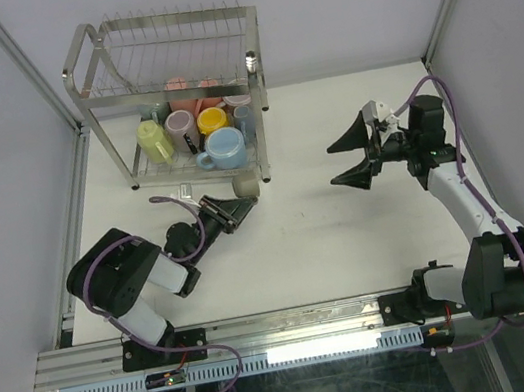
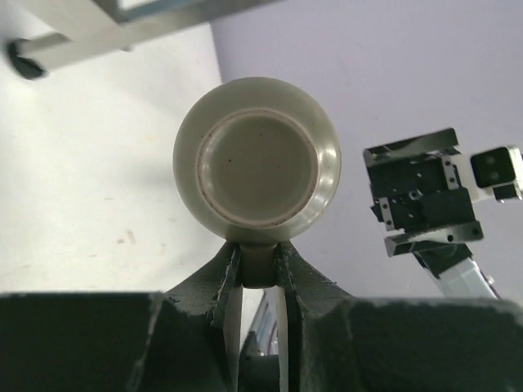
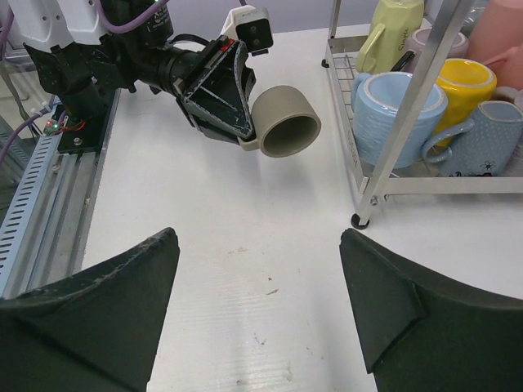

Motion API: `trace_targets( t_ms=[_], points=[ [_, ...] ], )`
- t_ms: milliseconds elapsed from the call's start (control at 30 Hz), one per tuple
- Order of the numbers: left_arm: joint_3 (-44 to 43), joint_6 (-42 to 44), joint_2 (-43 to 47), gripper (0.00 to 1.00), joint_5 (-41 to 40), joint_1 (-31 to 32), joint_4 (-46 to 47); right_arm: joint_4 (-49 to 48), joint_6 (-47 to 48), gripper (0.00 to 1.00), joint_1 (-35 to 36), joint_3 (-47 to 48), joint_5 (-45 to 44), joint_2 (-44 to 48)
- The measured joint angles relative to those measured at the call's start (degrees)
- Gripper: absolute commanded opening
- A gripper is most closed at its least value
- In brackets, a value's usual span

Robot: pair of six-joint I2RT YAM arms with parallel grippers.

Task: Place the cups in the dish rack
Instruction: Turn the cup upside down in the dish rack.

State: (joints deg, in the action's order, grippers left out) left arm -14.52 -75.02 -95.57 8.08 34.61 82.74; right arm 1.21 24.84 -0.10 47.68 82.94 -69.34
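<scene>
My left gripper is shut on the handle of a grey mug and holds it on its side just off the rack's front right foot. In the left wrist view the mug's base faces the camera and the fingers pinch the handle. The right wrist view shows the mug's open mouth. The chrome dish rack stands at the back left. Its lower shelf holds several mugs, among them light blue, yellow and pale green. My right gripper is open and empty, above the table.
The rack's top shelf holds no mugs. The rack's near post and foot stand beside the held mug. Grey walls enclose the table on three sides. A metal rail runs along the near edge by the arm bases.
</scene>
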Motion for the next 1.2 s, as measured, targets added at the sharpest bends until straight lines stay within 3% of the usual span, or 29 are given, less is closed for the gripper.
trace_targets(
  t_ms=[167, 300, 533, 667, 800, 1200],
  points=[
    [4.0, 1.99, 1.2, 0.0, 2.75, -7.06, -0.17, 0.02, 0.35, 0.83, -0.55, 0.0, -0.02, 0.0],
    [5.2, 5.84, 8.07, 0.0, 2.97, -11.08, -3.54, 0.04, 0.48, 0.83, -0.76, 0.0, -0.11, -0.02],
    [1.77, 19.41, 31.1, 0.0, -2.43, -12.22, -28.26, 0.07, 0.61, 0.83, -1.09, 0.0, -0.2, 0.0],
    [-2.12, 27.67, 37.55, 0.0, -8.37, -13.29, -41.35, 0.09, 0.63, 0.83, -1.2, 0.0, -0.2, 0.0],
    [-5.25, 34.29, 37.46, 0.0, -11.8, -15.52, -49.31, 0.09, 0.63, 0.84, -1.2, 0.0, -0.17, 0.0],
    [-13.49, 55.65, 29.35, 0.0, -14.14, -20.46, -58.18, 0.17, 0.63, 0.84, -1.22, 0.0, -0.17, 0.0]
  ],
)
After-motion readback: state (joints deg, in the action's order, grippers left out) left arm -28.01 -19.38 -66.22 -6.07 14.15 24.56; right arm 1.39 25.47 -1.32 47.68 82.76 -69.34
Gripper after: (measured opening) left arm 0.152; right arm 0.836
